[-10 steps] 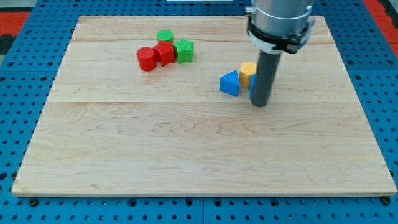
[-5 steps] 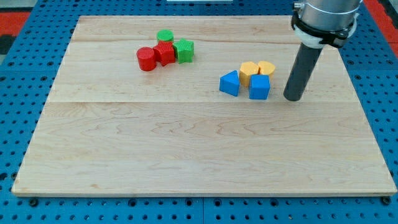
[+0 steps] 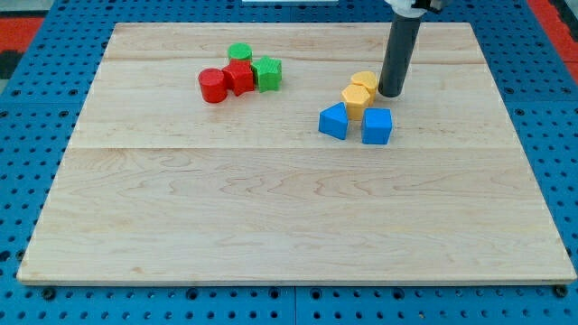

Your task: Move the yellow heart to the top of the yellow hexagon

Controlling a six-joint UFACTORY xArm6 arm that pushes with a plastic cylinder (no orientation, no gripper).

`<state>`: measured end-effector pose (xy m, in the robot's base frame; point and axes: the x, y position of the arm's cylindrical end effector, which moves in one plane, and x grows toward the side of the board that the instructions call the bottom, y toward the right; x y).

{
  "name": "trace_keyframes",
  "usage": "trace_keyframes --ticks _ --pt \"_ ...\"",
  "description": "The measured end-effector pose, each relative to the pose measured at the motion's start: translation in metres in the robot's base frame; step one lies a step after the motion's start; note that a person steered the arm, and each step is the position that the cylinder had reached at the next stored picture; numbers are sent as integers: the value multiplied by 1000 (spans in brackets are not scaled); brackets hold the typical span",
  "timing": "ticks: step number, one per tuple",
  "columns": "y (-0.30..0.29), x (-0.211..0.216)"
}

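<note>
The yellow heart (image 3: pixel 367 82) lies right of the board's middle, touching the upper right side of the yellow hexagon (image 3: pixel 356 99). My tip (image 3: pixel 391 93) stands on the board just to the right of the heart, close against it. The rod rises to the view's top edge. Just below the hexagon sit a blue triangular block (image 3: pixel 333 121) and a blue cube (image 3: pixel 377 125).
A cluster sits at the upper left: a red cylinder (image 3: pixel 213 85), a red block (image 3: pixel 239 76), a green cylinder (image 3: pixel 239 53) and a green block (image 3: pixel 268 72). The wooden board (image 3: pixel 271 208) lies on a blue pegboard.
My tip moved from the blue cube to the right, then up to the heart's right side. The heart shifted left and up, now at the hexagon's upper right.
</note>
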<state>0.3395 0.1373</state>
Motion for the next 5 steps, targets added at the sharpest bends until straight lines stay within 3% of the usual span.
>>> trace_keyframes --ticks 1,5 --pt "0 -7" --pt "10 62"
